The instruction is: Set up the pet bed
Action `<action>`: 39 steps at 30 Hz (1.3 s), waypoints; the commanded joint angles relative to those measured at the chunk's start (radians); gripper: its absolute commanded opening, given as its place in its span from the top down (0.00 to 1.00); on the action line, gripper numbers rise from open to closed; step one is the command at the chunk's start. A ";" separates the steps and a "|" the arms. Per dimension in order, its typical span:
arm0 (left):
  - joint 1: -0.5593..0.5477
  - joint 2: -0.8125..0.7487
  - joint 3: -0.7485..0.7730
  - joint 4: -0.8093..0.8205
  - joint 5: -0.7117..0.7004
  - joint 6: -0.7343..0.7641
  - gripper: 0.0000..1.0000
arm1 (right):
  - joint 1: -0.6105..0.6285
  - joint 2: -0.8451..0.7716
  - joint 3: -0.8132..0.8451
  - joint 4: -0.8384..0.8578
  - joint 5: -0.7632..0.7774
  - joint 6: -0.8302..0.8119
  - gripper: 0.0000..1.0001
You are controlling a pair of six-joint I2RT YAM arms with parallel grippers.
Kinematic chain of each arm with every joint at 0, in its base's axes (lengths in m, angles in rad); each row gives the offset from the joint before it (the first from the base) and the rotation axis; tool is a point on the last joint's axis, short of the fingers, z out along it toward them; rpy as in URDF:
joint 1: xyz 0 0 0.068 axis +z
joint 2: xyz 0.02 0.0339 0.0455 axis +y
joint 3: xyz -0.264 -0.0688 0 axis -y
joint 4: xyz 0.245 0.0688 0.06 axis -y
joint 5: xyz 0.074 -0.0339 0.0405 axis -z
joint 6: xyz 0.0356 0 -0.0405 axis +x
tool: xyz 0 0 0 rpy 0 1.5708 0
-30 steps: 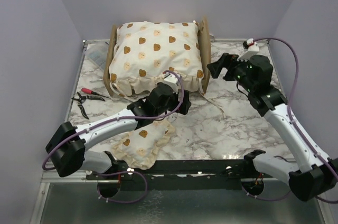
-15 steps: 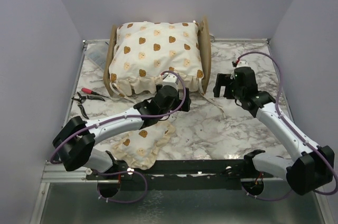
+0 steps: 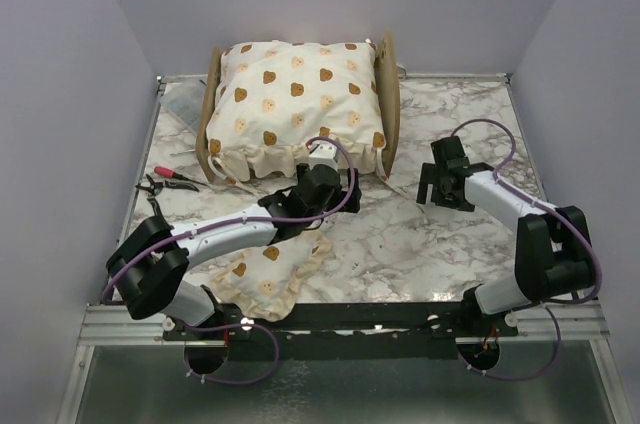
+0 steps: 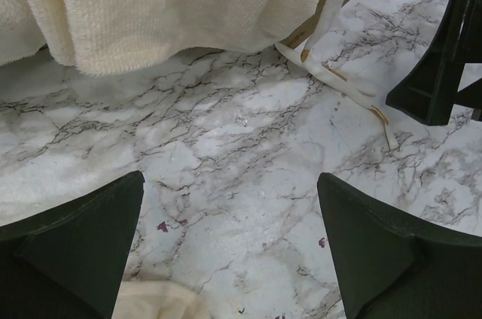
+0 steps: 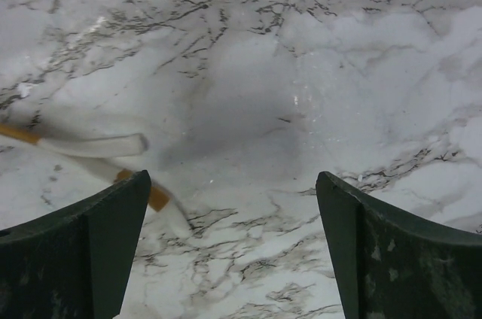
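The pet bed [image 3: 388,94] stands at the back middle, its plywood ends upright on either side of a big bear-print cushion [image 3: 295,94] that covers its base. The cushion's ruffle [image 4: 151,10] hangs over the bed's near edge. A white tie ribbon [image 4: 339,82] trails from the bed's right end onto the marble. My left gripper [image 3: 335,186] hovers open just in front of the ruffle, nothing between its fingers [image 4: 230,244]. My right gripper [image 3: 440,194] is open and low over the table, the ribbon [image 5: 90,146] at its left finger.
A small bear-print pillow [image 3: 270,274] lies near the front edge under my left arm; its corner [image 4: 154,305] shows by my left finger. Black-handled pliers, a red-handled tool and a clear plastic bag [image 3: 185,109] lie at the left. Walls close in on three sides.
My right arm has swung from the back right down and inward, lowering its gripper to the table beside the ribbon. My left arm has crept slightly forward.
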 commanded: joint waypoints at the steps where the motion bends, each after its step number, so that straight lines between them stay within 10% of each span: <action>1: -0.008 -0.009 -0.025 0.018 -0.027 -0.010 0.01 | -0.023 0.052 0.018 -0.025 0.026 0.027 0.05; 14: -0.010 0.006 -0.038 0.033 -0.040 -0.015 0.01 | 0.030 0.002 -0.109 0.101 -0.371 0.117 0.11; 26: -0.014 0.004 -0.047 0.035 -0.038 -0.017 0.01 | 0.190 -0.045 -0.005 0.033 -0.086 0.007 0.18; 39: -0.016 -0.037 -0.063 0.032 -0.061 -0.006 0.01 | 0.167 0.044 -0.007 0.089 -0.113 -0.006 0.51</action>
